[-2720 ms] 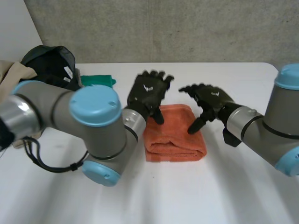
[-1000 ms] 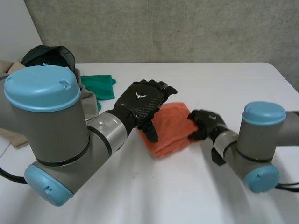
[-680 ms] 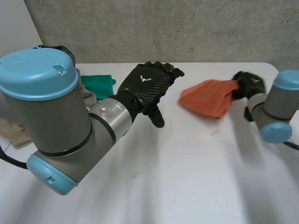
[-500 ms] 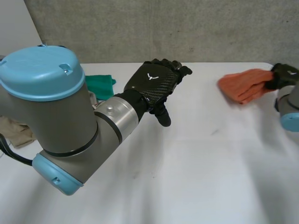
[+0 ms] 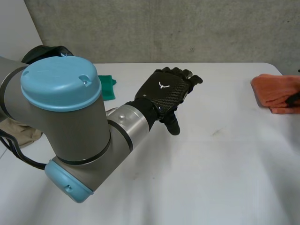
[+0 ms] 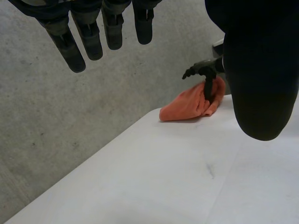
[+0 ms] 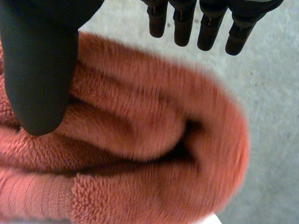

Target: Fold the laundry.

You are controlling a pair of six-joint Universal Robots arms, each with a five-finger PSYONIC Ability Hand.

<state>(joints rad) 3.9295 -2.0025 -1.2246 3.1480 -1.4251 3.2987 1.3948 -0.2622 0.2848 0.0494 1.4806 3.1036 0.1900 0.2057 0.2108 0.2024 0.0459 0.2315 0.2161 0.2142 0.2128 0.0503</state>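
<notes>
Folded orange towel (image 5: 276, 96), frame's right edge by the counter (image 5: 211, 178) rim, under right hand (image 7: 39, 56), fingers straight, thumb resting on it (left hand (image 5: 166, 93) relaxed, empty, mid-frame): risk of sliding overboard or unrolling if dragged.

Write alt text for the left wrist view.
The left robot hand hangs open over a white table, fingers straight. Near the table's far edge lies an orange towel with the right robot hand on it, a concrete wall behind.
</notes>
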